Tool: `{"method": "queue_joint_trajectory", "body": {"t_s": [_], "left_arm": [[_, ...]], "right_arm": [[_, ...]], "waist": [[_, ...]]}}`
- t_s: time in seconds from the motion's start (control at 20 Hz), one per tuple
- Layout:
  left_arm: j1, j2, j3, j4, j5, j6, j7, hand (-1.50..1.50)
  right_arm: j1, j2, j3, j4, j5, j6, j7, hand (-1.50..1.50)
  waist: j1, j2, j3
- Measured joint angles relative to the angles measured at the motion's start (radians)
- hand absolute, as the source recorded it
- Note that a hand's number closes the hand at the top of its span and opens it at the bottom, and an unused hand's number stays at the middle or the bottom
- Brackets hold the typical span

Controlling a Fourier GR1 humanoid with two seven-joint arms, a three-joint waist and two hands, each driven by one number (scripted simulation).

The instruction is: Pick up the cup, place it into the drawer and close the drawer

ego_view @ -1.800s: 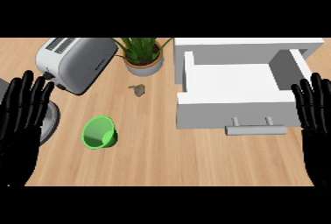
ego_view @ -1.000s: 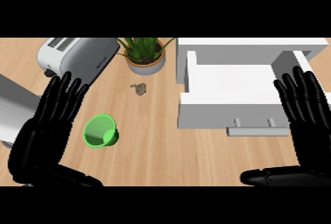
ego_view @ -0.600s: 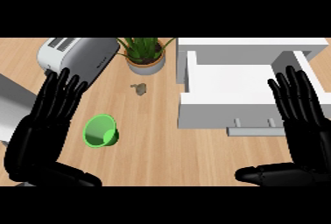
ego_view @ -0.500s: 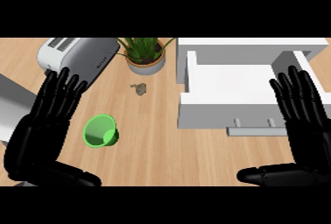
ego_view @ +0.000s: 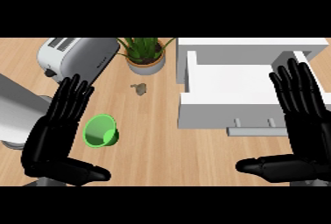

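Green cup (ego_view: 101, 131) on its side on the desk (ego_view: 155, 144), just right of left hand (ego_view: 57, 127) (released, fingers straight). Right hand (ego_view: 305, 113) likewise released, over open white drawer (ego_view: 233, 89).

The left hand (ego_view: 55, 127) was held flat at the view's left, fingers straight and pointing up the frame, thumb jutting toward the middle (near the lower edge). The right hand (ego_view: 305, 118) mirrored it at the view's right, fingers straight and slightly spread, thumb stretched inward, holding nothing
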Motion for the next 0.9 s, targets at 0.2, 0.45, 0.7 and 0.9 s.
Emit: {"method": "queue_joint_trajectory", "body": {"t_s": [0.2,0.45,0.7,0.9], "left_arm": [[-0.005,0.003,0.01,0.048,-0.016,0.001,-0.008,-1.5],[0.031,0.02,0.042,0.122,-0.028,-0.025,-0.069,-1.5],[0.04,0.042,0.087,0.217,-0.039,-0.049,-0.138,-1.5],[0.037,0.035,0.092,0.308,-0.078,-0.048,-0.211,-1.5]], "right_arm": [[-0.007,0.001,0.001,-0.008,0.001,-0.002,0.013,-1.5],[0.003,-0.004,-0.006,-0.031,-0.007,0.008,0.019,-1.5],[0.022,-0.009,-0.014,-0.062,-0.019,0.015,0.035,-1.5],[0.015,-0.017,-0.025,-0.063,-0.031,0.025,0.045,-1.5]], "waist": [[-0.001,0.0,0.0],[-0.001,0.0,0.0],[-0.001,0.0,0.0],[-0.002,0.0,0.0]]}}
